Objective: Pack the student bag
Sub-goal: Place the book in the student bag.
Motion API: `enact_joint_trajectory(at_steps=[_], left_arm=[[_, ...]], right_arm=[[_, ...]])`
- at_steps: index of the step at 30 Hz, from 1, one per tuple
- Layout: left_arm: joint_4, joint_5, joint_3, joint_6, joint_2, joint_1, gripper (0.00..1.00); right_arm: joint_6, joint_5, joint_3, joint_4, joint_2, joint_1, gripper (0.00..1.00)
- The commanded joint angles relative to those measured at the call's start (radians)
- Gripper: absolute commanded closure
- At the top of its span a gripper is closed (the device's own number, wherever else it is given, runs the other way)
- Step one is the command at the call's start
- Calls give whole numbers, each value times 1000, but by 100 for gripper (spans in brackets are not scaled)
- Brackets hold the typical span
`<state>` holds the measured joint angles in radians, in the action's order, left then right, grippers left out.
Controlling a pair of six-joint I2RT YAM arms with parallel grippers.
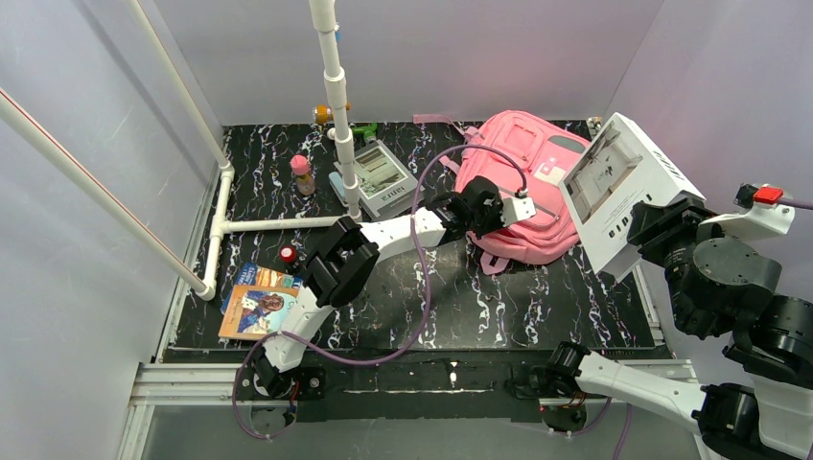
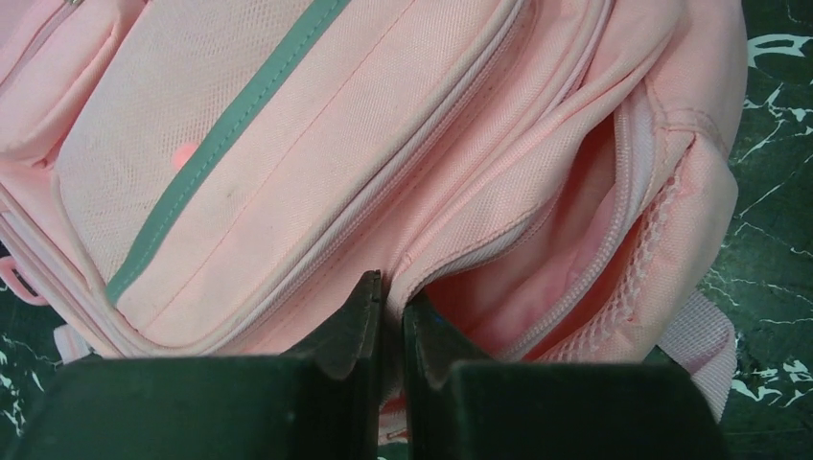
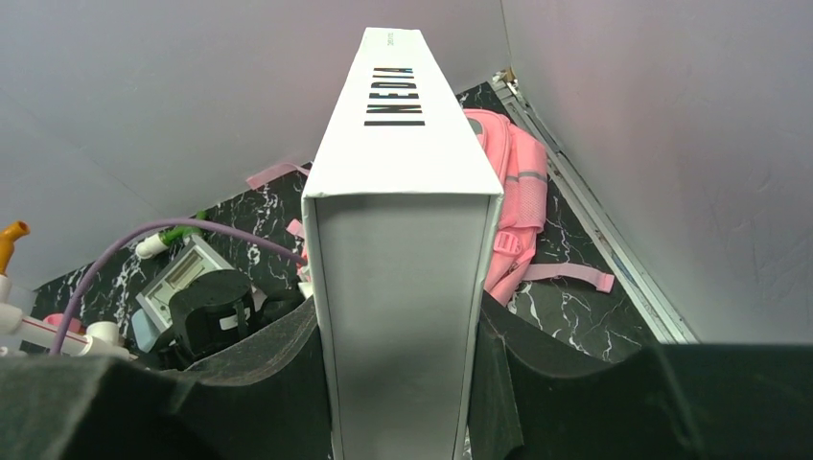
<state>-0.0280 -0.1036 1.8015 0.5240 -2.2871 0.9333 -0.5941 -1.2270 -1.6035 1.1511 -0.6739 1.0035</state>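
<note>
Top view: black marbled table [image 1: 479,307], pale walls [image 1: 431,57] on three sides; pink backpack [image 1: 522,182] lies far right on it.
Left wrist view: my left gripper [image 2: 391,297], jaws nearly together, sits at the backpack's open pocket [image 2: 575,278].
Right wrist view: my right gripper [image 3: 398,326] clamps a white box [image 3: 403,144], raised right of the backpack.

- Top external: fixed high behind the arm bases, looking down on the whole black marble-patterned desk [image 1: 537,307], with its near edge at the bottom of the view.
- Left wrist: sights along the left gripper [image 2: 391,287], very close on the large pink fabric backpack [image 2: 288,172]. Slivers of desk show at the sides.
- Right wrist: raised near the desk's right edge, facing its far right corner past the right gripper [image 3: 393,335] and the white cardboard box [image 3: 403,163].
- Shared: the backpack appears in all three views; the box appears in the top and right wrist views.
</note>
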Motion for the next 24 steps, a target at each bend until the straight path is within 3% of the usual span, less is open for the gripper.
enact_joint_trajectory(at_steps=[1,9,15,24], left_arm=[[7,54,5,-31,53,-1,100],[21,329,-40,-335,268,0,100],[228,464,-52,-532,436,-1,100],[408,352,101,-739,435,-7,100]], right_arm=[[-24,-27,11,-47,26,5,99],[-29,-34,-36,-9,42,6,99],[-80,131,4,-58,100,23,99],[-419,437,140,-12,265,61,99]])
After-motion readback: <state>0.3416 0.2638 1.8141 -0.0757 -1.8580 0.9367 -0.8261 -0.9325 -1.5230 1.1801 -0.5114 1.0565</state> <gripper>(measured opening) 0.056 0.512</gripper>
